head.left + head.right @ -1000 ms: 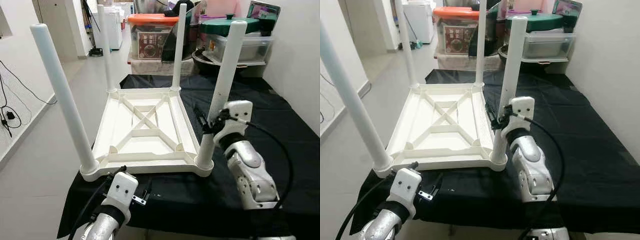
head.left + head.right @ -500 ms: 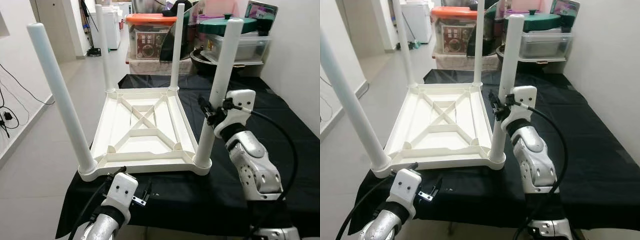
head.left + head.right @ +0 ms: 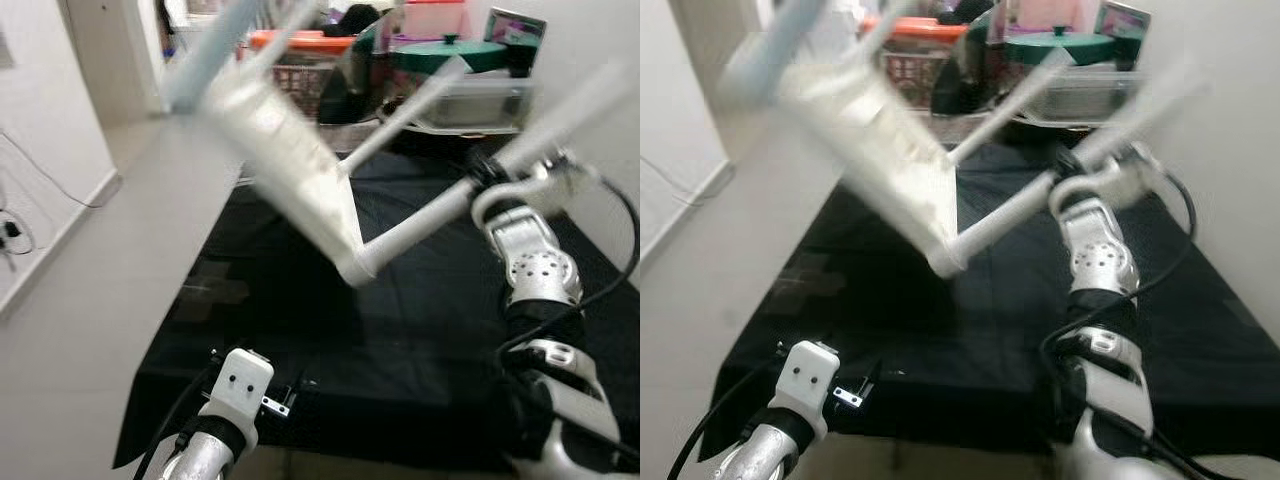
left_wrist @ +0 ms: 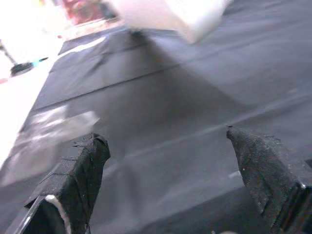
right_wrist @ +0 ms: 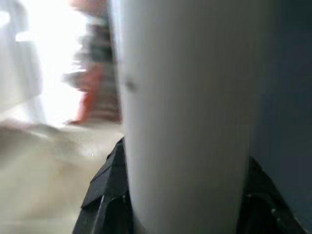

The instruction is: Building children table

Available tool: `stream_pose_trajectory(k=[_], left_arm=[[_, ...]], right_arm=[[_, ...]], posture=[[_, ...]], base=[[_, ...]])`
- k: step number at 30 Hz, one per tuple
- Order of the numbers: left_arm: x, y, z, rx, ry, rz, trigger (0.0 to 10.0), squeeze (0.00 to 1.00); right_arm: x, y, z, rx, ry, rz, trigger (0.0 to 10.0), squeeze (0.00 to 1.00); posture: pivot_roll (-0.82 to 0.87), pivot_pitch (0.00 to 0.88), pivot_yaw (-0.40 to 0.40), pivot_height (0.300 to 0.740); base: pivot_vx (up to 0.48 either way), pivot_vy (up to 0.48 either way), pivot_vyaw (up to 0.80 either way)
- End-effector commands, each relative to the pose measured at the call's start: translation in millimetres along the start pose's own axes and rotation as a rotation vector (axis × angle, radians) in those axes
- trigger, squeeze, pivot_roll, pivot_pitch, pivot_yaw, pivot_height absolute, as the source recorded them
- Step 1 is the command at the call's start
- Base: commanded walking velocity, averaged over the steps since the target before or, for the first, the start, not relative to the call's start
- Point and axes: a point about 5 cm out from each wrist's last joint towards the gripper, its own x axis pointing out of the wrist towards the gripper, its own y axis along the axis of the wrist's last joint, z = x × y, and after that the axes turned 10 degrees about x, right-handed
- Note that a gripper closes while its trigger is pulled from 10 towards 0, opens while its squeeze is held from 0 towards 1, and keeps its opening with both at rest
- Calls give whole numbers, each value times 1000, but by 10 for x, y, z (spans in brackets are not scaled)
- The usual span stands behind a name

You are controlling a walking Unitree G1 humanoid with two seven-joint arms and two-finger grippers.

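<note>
The white plastic children's table hangs tilted in the air above the black-covered work surface, blurred by motion, its legs pointing toward the right. One corner dips lowest near the middle. My right gripper is shut on one white leg; in the right wrist view that leg sits between the black fingers. My left gripper stays low at the front edge of the black surface, open, with nothing between its fingers.
Storage bins stand at the back: one with an orange lid, one with a green lid. A white wall runs along the right side. Pale floor lies to the left, with cables by the left wall.
The table was resting upside down on the black surface; now it has swung up and tipped over, with its legs pointing right. My right arm has moved right with the leg.
</note>
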Motion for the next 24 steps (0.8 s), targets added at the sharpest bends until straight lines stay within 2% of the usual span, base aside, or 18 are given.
stream_pose_trajectory(k=[1, 2, 3, 4, 5, 6, 10, 11, 12, 16, 17, 24], left_arm=[[-24, -11, -16, 24, -11, -16, 10000, 0], [-30, -7, -20, 38, -17, -15, 10000, 0], [-38, -3, -23, 50, -22, -14, 10000, 0], [-38, -3, -23, 50, -22, -14, 10000, 0], [-45, -1, -23, 57, -26, -13, 10000, 0], [-56, 1, -23, 62, -29, -13, 10000, 0], [-76, 1, -23, 69, -33, -17, 10000, 0], [-78, 1, -21, 70, -34, -17, 10000, 0], [-78, 2, -18, 71, -35, -17, 10000, 0], [-72, 1, -8, 70, -36, -18, 10000, 0], [-68, 2, -5, 70, -36, -18, 10000, 0], [-44, 6, 4, 76, -32, -16, 10000, 0]], right_arm=[[-38, -203, 545, 1, -238, -48, 0, 0], [-79, -332, 719, -78, -310, -97, 0, 0], [-115, -437, 825, -123, -353, -137, 1412, 0], [-115, -437, 825, -123, -353, -137, 1412, 0], [-145, -534, 889, -166, -373, -174, 4627, 0], [-171, -634, 924, -185, -375, -201, 10000, 0], [-193, -753, 949, -249, -394, -216, 10000, 0], [-187, -759, 919, -271, -384, -212, 10000, 851], [-168, -760, 880, -255, -371, -200, 10000, 1000], [-143, -763, 821, -187, -360, -188, 10000, 1000], [-130, -767, 807, -166, -364, -187, 10000, 0], [-139, -684, 852, -151, -415, -141, 10000, 0]], posture=[[172, 0, -5, 740], [175, 0, -5, 740], [182, 4, -5, 740], [182, 4, -5, 740], [184, 5, -3, 740], [189, 9, -2, 740], [193, 11, 0, 740], [192, 12, -1, 740], [187, 11, -2, 740], [187, 10, -4, 740], [184, 10, -6, 740], [179, 4, -15, 740]], base=[[0, 0, 0], [0, 0, 0], [0, 0, 0], [0, 0, 0], [0, 0, 0], [0, 0, 0], [0, 0, 0], [0, 0, 0], [0, 0, 0], [0, 0, 0], [0, 0, 0], [0, 0, 0]])
